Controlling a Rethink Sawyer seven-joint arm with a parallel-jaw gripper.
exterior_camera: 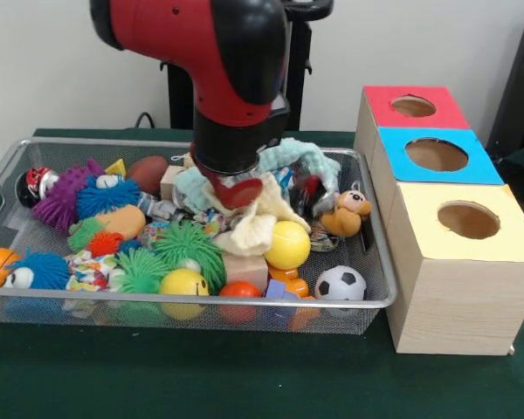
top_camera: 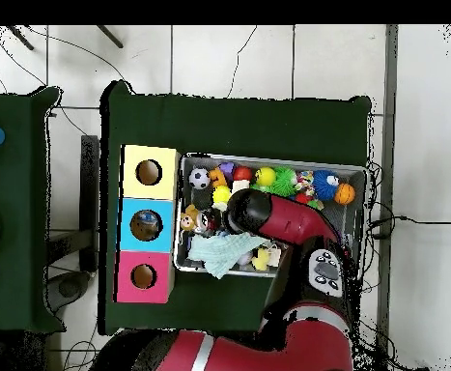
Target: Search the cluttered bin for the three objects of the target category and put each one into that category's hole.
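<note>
The bin [exterior_camera: 371, 229] fills the centre-left of the front view, heaped with toys; the red and black arm [exterior_camera: 218, 61] drops from the top edge into its middle; the gripper [exterior_camera: 236, 188] sits buried among pale cloths [exterior_camera: 258, 218], so whether it is apart or together cannot be told; a yellow ball [exterior_camera: 287, 244] lies just below; three holed boxes [exterior_camera: 458, 262] stand at the right.

One wire bin [exterior_camera: 35, 301] is sitting beside three wooden boxes: one red-topped [exterior_camera: 450, 109], one blue-topped [exterior_camera: 485, 166], one yellow-topped [exterior_camera: 515, 244].
</note>
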